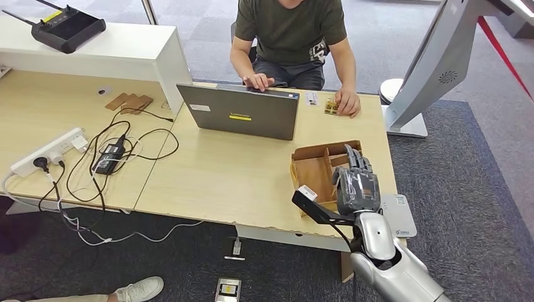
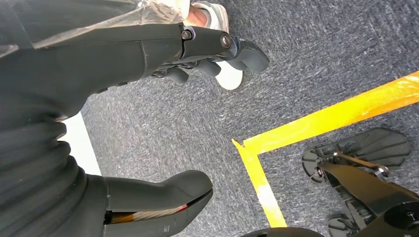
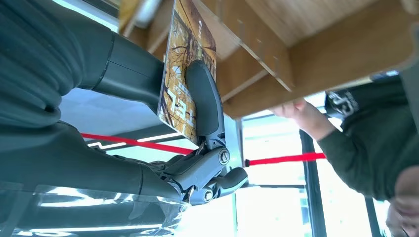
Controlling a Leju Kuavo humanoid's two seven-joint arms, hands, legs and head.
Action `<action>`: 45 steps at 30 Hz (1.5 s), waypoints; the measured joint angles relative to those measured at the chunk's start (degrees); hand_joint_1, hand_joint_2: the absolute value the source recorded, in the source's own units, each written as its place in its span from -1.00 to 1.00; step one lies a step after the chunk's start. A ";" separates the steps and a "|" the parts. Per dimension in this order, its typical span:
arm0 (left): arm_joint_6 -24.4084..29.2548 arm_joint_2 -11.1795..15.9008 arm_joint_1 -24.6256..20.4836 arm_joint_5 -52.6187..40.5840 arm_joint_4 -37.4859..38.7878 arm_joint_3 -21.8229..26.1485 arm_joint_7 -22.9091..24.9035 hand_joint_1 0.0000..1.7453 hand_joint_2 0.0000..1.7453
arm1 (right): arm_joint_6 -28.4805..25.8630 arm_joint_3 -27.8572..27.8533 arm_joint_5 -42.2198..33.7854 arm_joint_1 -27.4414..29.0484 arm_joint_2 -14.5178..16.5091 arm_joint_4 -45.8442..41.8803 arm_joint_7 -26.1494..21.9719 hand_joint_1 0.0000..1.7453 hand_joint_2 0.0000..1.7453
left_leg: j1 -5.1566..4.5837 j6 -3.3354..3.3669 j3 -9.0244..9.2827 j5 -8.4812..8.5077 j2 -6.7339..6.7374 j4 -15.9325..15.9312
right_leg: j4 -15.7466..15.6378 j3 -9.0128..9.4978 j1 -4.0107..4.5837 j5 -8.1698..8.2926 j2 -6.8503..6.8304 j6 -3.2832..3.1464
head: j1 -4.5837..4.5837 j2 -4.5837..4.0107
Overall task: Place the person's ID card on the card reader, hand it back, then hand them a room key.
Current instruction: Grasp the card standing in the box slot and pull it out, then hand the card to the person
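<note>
My right hand (image 1: 357, 185) hovers over the wooden divided box (image 1: 313, 171) near the table's right front corner. In the right wrist view that hand (image 3: 148, 148) pinches a golden tree-print card (image 3: 179, 64) between its thumb and a finger (image 3: 203, 101), just beside the box (image 3: 306, 54). The grey card reader (image 1: 402, 217) lies at the table edge right of my hand. Across the table a seated person (image 1: 289, 31) rests a hand (image 1: 348, 100) on a small golden card (image 1: 330, 106). My left hand (image 2: 113, 59) hangs over the carpet, fingers apart, holding nothing.
An open laptop (image 1: 242, 114) stands between the person and the box. A power strip (image 1: 47, 154) with tangled cables lies at the left, and a black controller (image 1: 68, 26) sits on the white counter. A grey monitor stand (image 1: 415, 88) rises at the right.
</note>
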 joint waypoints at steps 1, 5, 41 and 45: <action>-0.03 -0.03 -0.14 -0.23 -0.05 0.00 0.11 -1.00 1.00 | 0.10 0.08 0.03 -0.43 0.38 -0.25 -0.16 1.00 1.00 | 0.00 0.00 0.00 0.00 0.00 0.00 | 0.00 0.00 0.00 0.00 0.00 0.00 | 0.00 0.00; -0.09 -0.10 -0.40 -0.68 -0.14 0.00 0.37 -1.00 1.00 | 0.37 0.23 0.12 -1.18 1.07 -0.58 -0.49 1.00 1.00 | 0.00 -0.01 0.00 0.01 0.00 0.00 | 0.01 0.01 0.00 0.00 0.00 0.00 | -0.01 0.00; -3.85 -1.67 -4.40 -3.25 -0.44 -1.59 3.04 -1.00 1.00 | 0.41 4.28 -9.79 -10.32 11.32 6.38 -4.59 1.00 1.00 | 0.01 -0.02 -0.05 0.03 0.00 0.00 | 0.03 -0.06 0.01 0.00 0.00 -0.01 | 0.00 0.00; -3.86 -1.67 -4.35 -2.82 -0.38 -1.60 3.01 -1.00 1.00 | 0.23 4.26 -9.61 -10.73 12.07 7.14 -4.61 1.00 1.00 | 0.01 -0.02 -0.06 0.03 0.00 0.00 | 0.03 -0.06 0.01 0.01 0.00 -0.01 | 0.00 0.00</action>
